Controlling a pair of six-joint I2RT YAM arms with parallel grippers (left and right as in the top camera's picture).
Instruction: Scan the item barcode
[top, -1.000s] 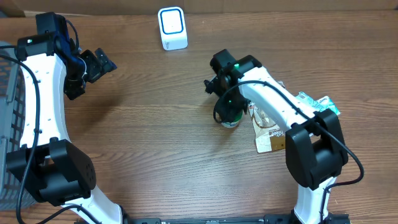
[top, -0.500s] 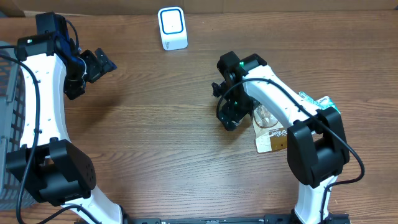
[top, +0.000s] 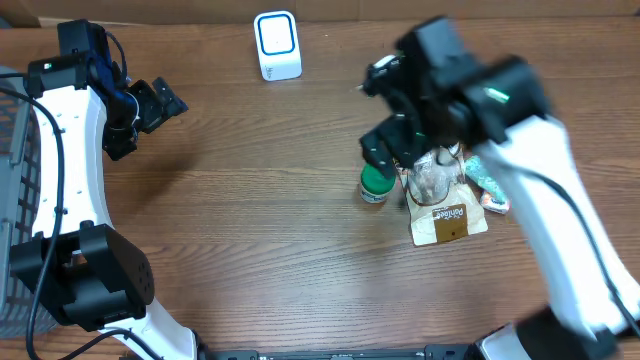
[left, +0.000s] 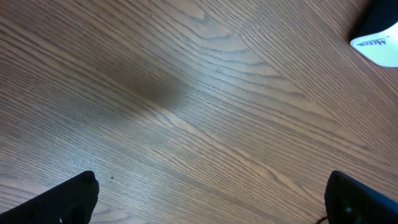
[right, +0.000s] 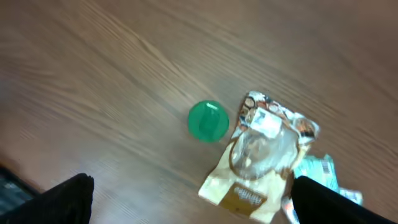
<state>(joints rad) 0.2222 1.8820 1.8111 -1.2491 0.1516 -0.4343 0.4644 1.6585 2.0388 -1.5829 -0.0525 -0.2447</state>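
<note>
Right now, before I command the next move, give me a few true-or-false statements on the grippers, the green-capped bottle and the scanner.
1. The right gripper is open and holds nothing. True.
2. The green-capped bottle is clamped in the right gripper. False: it stands free on the table, beside the brown snack bag, with the gripper above it.
3. The white scanner sits at the far side of the table, with neither gripper touching it. True.
4. The left gripper is shut on the scanner. False: it is open and empty over bare wood, and only a corner of the scanner shows in its wrist view.
</note>
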